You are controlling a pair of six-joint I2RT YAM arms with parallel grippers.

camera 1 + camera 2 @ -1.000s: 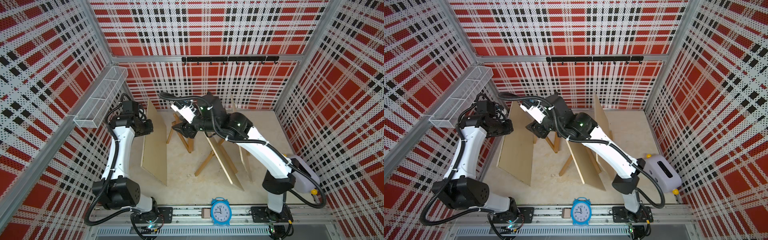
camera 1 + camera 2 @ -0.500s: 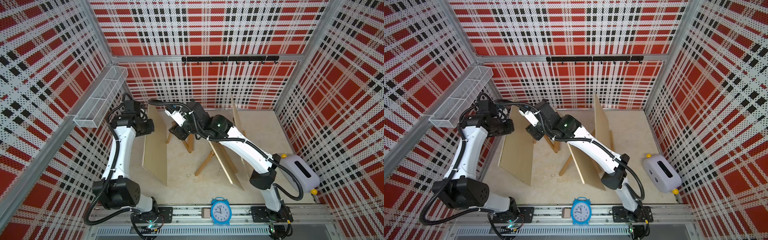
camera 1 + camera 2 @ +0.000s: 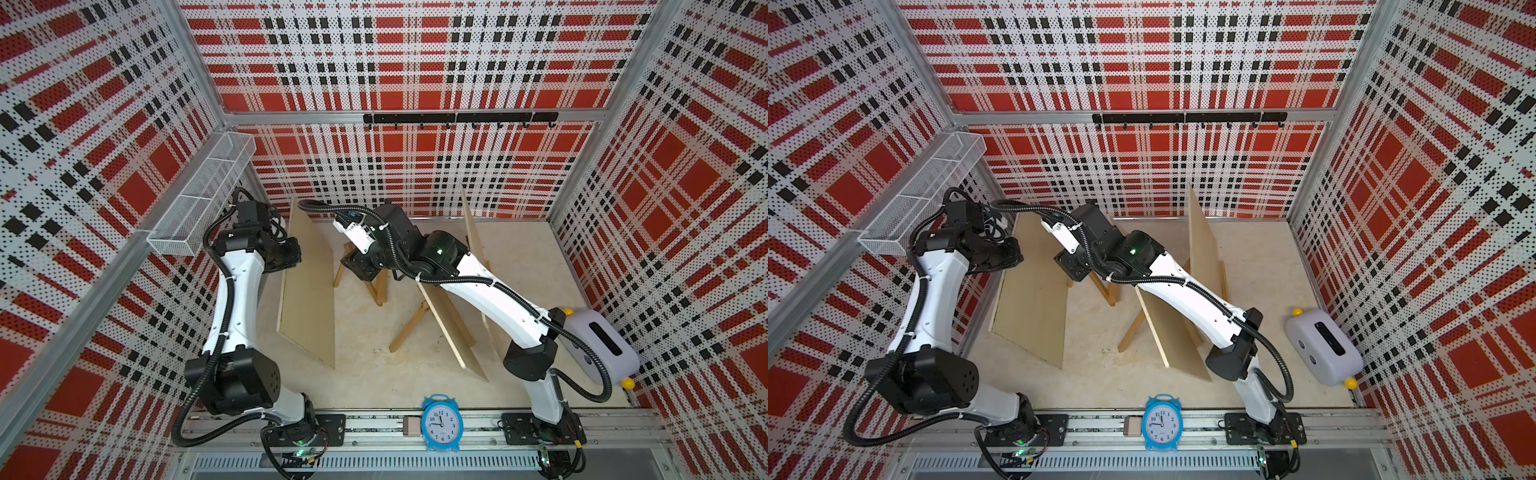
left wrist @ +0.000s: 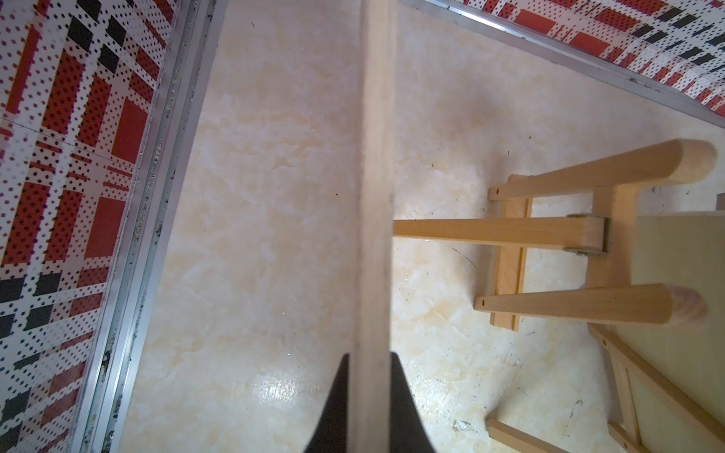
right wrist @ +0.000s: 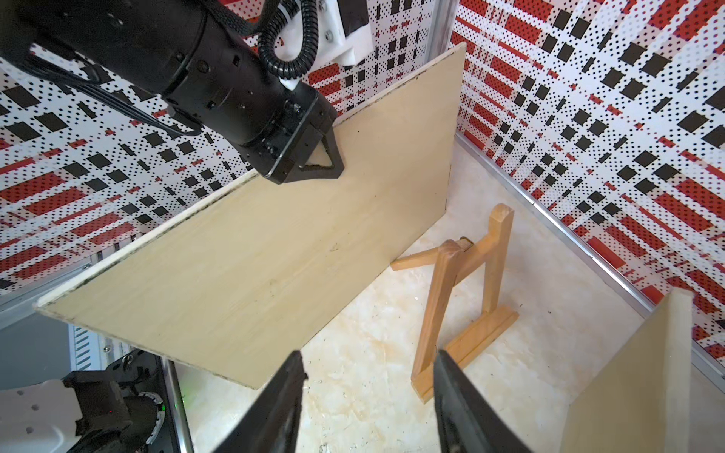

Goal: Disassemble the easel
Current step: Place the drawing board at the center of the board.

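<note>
A small wooden easel stands empty on the floor, mid-back. My right gripper hangs open just above it, nothing between its fingers. My left gripper is shut on the top edge of a plywood board that stands on edge left of the easel. A second easel further right carries another board leaning on it, partly hidden by my right arm.
A third thin board stands upright at the back right. A white toaster-like box lies by the right wall. A blue alarm clock stands on the front rail. A wire basket hangs on the left wall.
My right arm has swung left and come down over the small easel, uncovering the white box. The left arm and its board have stayed put.
</note>
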